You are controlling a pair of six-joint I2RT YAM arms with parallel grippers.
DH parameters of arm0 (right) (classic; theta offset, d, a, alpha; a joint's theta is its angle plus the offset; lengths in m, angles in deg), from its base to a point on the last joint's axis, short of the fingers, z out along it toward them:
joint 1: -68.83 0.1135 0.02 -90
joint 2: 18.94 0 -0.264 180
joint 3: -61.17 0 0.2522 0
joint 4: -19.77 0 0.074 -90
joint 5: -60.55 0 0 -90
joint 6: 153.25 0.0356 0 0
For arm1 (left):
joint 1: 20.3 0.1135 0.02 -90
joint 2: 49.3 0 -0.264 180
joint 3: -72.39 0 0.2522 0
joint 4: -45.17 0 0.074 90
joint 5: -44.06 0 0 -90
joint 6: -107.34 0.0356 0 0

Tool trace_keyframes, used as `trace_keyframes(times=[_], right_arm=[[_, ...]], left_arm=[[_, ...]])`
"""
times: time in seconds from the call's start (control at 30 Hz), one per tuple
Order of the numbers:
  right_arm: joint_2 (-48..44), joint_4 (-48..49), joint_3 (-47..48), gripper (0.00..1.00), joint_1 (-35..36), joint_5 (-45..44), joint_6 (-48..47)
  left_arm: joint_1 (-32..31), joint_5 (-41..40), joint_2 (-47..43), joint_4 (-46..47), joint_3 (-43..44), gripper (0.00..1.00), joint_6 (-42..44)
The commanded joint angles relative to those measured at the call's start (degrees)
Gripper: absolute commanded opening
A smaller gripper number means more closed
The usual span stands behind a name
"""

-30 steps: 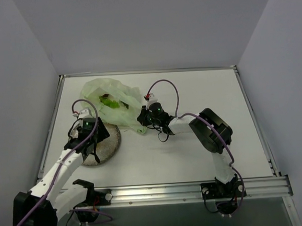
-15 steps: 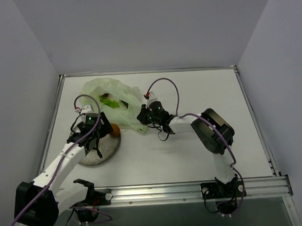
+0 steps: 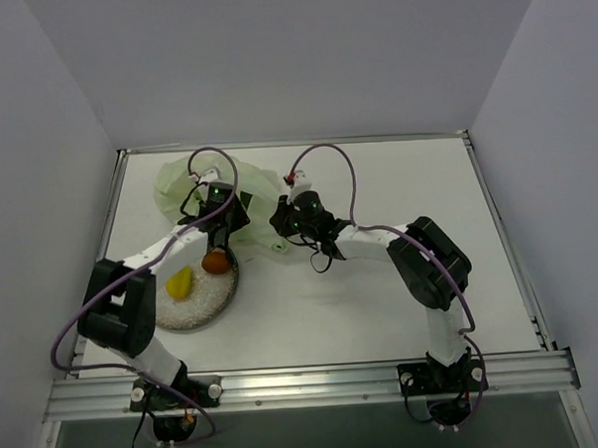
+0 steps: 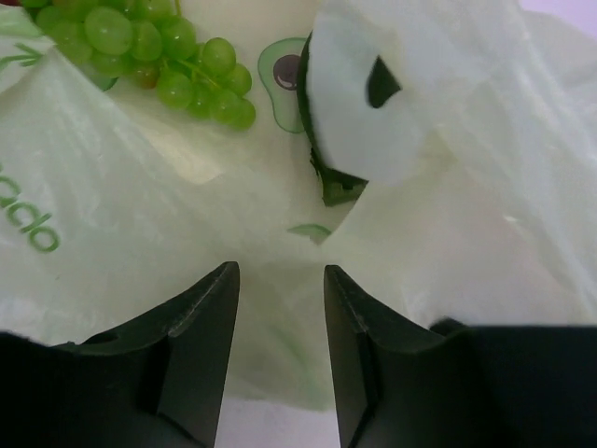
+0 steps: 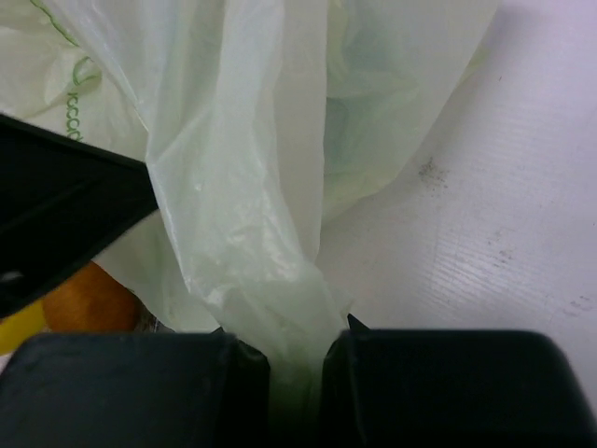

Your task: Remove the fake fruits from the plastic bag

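The pale green plastic bag [image 3: 183,181] lies at the back left of the table. My left gripper [image 3: 226,219] is open and empty, its jaws over the bag's film [image 4: 112,233]. Light green grapes [image 4: 159,47] and a dark green fruit [image 4: 326,182] show inside the bag. My right gripper [image 3: 281,228] is shut on a bunched edge of the bag [image 5: 270,252]. An orange fruit [image 3: 214,261] and a yellow fruit [image 3: 179,283] lie on the grey speckled plate [image 3: 205,305]. The orange fruit also shows in the right wrist view [image 5: 84,299].
The plate sits just in front of the bag, touching its near edge. White walls enclose the table on three sides, and a metal rail [image 3: 316,380] runs along the near edge. Part of the left arm [image 5: 65,205] shows black in the right wrist view.
My left gripper has moved from over the plate up to the bag. The orange and yellow fruits now lie uncovered on the plate. The right gripper has kept its hold on the bag.
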Motion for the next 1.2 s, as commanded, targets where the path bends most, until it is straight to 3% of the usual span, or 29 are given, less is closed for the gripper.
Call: trace_keyframes(times=[0.0,0.3,0.6,0.77,1.03,1.17], right_arm=[[-4.66,-0.53,3.34,0.0,-0.41,-2.49,-1.48],[-4.4,-1.67,4.22,0.0,-0.41,-2.05,-1.83],[-3.87,-0.62,1.06,0.0,-0.5,-2.31,-1.57],[-3.96,-0.09,0.0,0.0,-0.41,-1.96,-1.13],[-3.61,0.26,-1.23,0.0,-0.15,-1.26,-0.78],[-3.43,0.78,-1.41,0.0,-0.06,-0.9,-0.51]], left_arm=[[0.42,-2.28,4.55,4.94,5.63,0.39,-0.93],[0.51,-0.61,11.86,14.95,9.15,0.4,-3.13],[0.69,-2.28,8.35,23.65,0.8,0.4,-3.92],[0.69,-2.28,12.99,20.94,5.62,0.41,-2.87],[2.09,1.41,20.56,18.84,15.64,0.68,-0.85],[3.06,1.24,24.25,14.88,19.69,0.68,0.03]])
